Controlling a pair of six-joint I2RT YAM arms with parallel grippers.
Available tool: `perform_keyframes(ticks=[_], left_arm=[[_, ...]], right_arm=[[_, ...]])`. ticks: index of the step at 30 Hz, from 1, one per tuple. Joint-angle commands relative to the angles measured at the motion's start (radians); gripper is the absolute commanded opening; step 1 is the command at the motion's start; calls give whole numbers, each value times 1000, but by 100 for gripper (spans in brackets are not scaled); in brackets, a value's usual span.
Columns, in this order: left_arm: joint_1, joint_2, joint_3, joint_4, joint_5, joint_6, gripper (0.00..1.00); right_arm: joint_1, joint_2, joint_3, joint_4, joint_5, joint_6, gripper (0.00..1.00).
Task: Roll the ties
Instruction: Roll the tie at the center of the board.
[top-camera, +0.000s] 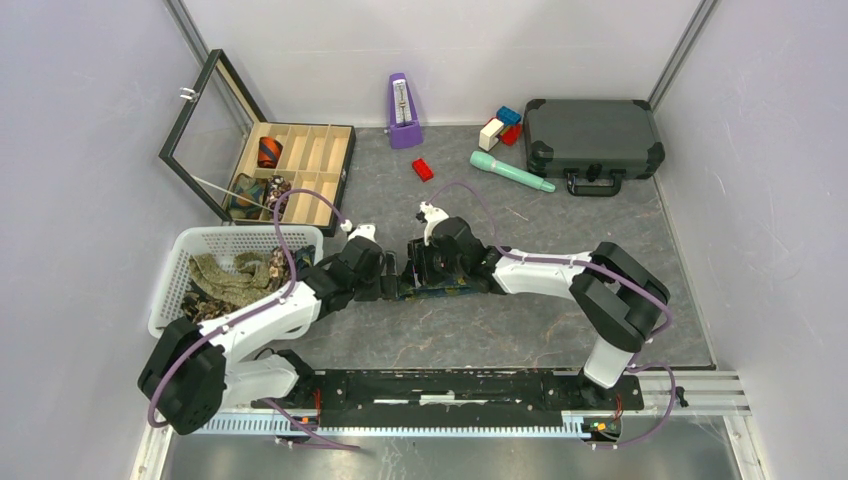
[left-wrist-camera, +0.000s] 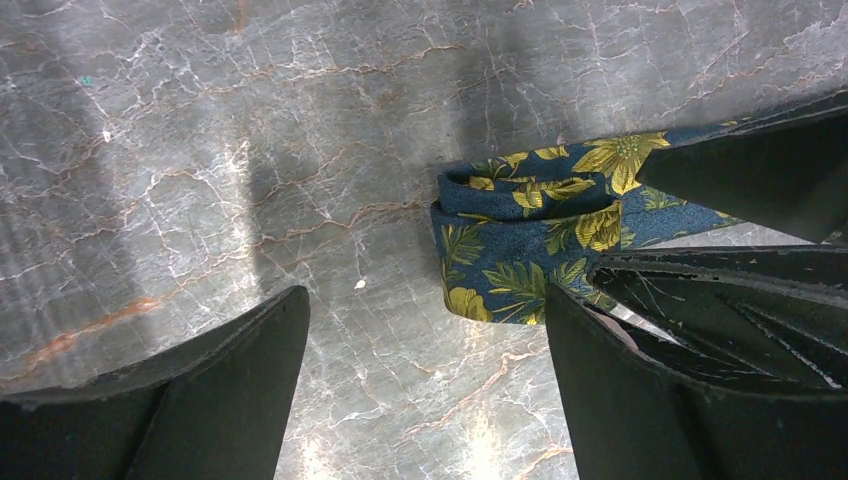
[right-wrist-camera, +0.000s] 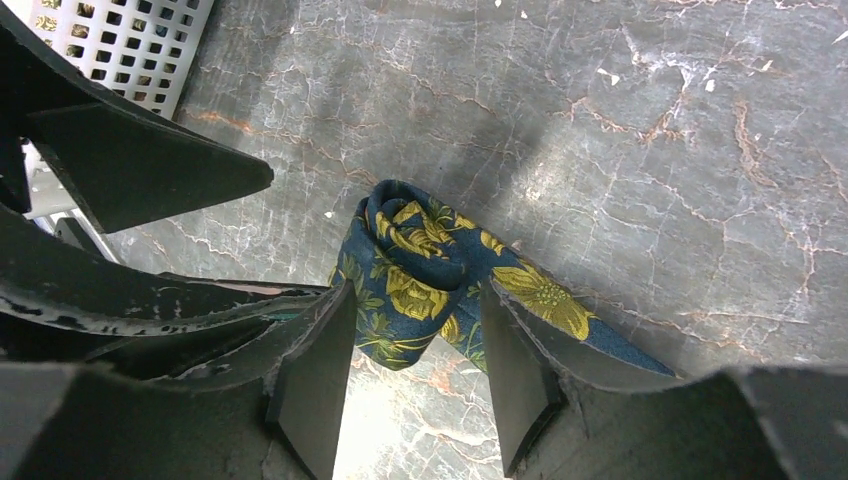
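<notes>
Starting at the far left, the white basket (top-camera: 248, 233) holds a heap of loose ties (top-camera: 232, 277). The one being worked, a navy tie (right-wrist-camera: 405, 275) printed with yellow flowers, lies on the bench (top-camera: 480, 330) between the two arms, one end wound into a small coil. The left gripper (left-wrist-camera: 421, 300) is spread wide and released, with the coil just beside its right finger, so it gives no support. If it closes off-centre it could tip or flatten the coil. The right gripper (right-wrist-camera: 415, 300) straddles the coil and is closing but not yet gripping it. The soft fabric could spring open or telescope sideways if that gripper closes too loosely, and the unrolled tail running right could twist as it feeds in. From above, both grippers cover the coil. Its number of turns cannot be told, and the tail's far end is cut off in both wrist views.
</notes>
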Motion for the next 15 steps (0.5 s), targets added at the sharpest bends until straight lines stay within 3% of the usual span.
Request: perform_keyframes(ticks=[1, 15], left_arm=[[6, 16, -2, 55, 12, -16, 92], [6, -21, -7, 31, -1, -22, 92]], right_arm=[[8, -4, 12, 40, -7, 10, 53], [7, 37, -17, 59, 17, -5, 38]])
